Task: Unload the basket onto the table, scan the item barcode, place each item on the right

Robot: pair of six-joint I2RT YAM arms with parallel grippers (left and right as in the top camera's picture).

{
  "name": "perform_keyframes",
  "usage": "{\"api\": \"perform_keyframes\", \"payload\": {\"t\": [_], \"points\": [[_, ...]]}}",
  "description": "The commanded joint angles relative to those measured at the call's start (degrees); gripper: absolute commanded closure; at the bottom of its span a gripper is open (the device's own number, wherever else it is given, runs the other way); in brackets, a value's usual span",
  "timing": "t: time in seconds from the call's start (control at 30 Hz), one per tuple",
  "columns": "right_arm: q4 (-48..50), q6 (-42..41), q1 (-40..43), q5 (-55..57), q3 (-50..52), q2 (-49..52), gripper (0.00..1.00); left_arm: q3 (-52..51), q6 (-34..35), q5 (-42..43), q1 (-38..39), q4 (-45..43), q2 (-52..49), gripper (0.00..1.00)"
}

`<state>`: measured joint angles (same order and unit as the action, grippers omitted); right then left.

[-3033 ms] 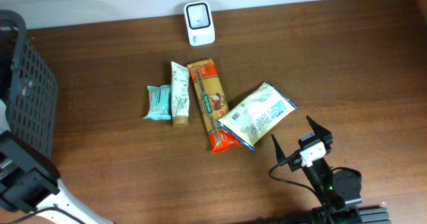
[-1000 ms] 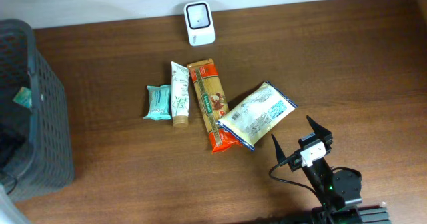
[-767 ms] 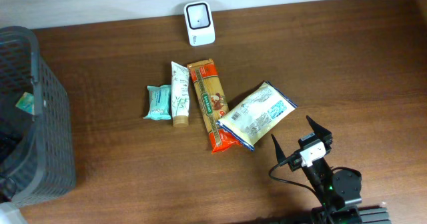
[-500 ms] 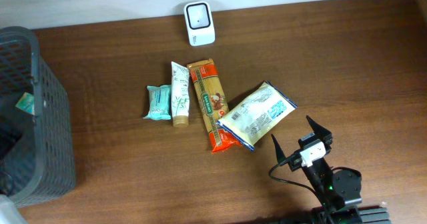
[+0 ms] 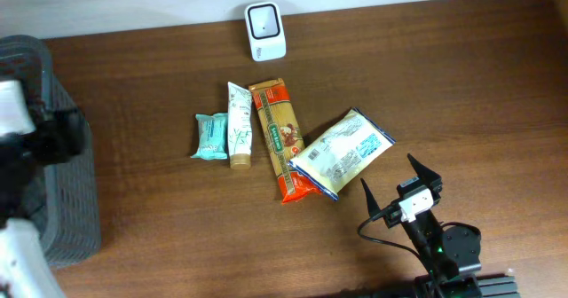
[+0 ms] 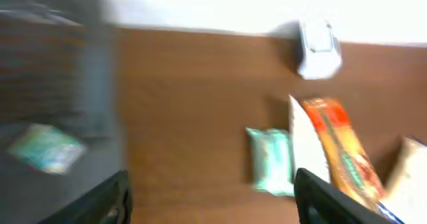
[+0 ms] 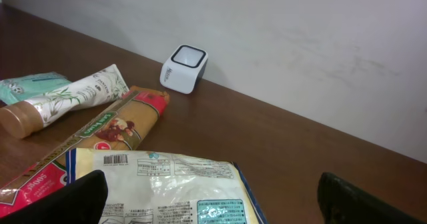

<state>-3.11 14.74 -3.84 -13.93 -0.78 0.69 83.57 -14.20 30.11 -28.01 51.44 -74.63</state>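
Step, judged: item pick-up, not yet begun. Left gripper [image 6: 210,197] by basket [image 5: 75,209], fingers wide, empty. Right gripper [image 7: 220,201] wide, empty, near bag [image 5: 343,152]. Pasta [image 5: 277,134], tube [image 5: 238,125] mid-table. Next: grasp bag, turn barcode to scanner [image 5: 264,19].

We saw the right arm [image 5: 446,252] at five o'clock of the overhead view: black links, a green light [image 5: 436,231] on one joint, and a white block [image 5: 415,200] behind the right gripper [image 5: 385,168]. That gripper's black fingers tapered to points, and a thin black cable [image 5: 362,231] looped beside it. At nine o'clock the left arm [image 5: 35,147] was a blur of black housing and white parts. The left gripper [image 6: 210,177] had black tips too.
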Motion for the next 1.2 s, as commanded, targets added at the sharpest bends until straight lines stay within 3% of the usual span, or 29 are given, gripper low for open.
{"api": "perform_keyframes", "payload": {"t": [0.0,0.13,0.33,0.43,0.67,0.83,0.93,1.07,1.17], "points": [[-0.1,-0.8,0.2,0.5,0.5,-0.3,0.01,0.2,0.5,-4.0,7.3,5.7,-5.3,0.25],[-0.1,-0.8,0.2,0.5,0.5,-0.3,0.02,0.2,8.7,-17.6,9.7,10.6,-6.7,0.23],[-0.2,-0.8,0.2,0.5,0.5,-0.3,0.01,0.2,10.4,-23.7,9.7,12.2,-5.0,0.24],[-0.1,-0.8,0.2,0.5,0.5,-0.3,0.01,0.2,12.2,-30.7,9.7,14.3,-2.4,0.23],[-0.1,-0.8,0.2,0.5,0.5,-0.3,0.01,0.2,12.3,-36.3,9.7,15.3,0.2,0.18],[-0.1,-0.8,0.2,0.5,0.4,-0.3,0.01,0.2,13.2,-38.9,9.7,15.1,0.2,0.18],[-0.1,-0.8,0.2,0.5,0.5,-0.3,0.01,0.3,13.3,-33.6,9.9,12.4,0.3,0.18],[-0.1,-0.8,0.2,0.5,0.5,-0.3,0.01,6.3,13.4,-26.8,10.5,7.8,0.7,0.12],[-0.1,-0.8,0.2,0.5,0.5,-0.3,0.01,12.7,13.4,-29.5,9.9,5.6,0.7,0.00]]}}
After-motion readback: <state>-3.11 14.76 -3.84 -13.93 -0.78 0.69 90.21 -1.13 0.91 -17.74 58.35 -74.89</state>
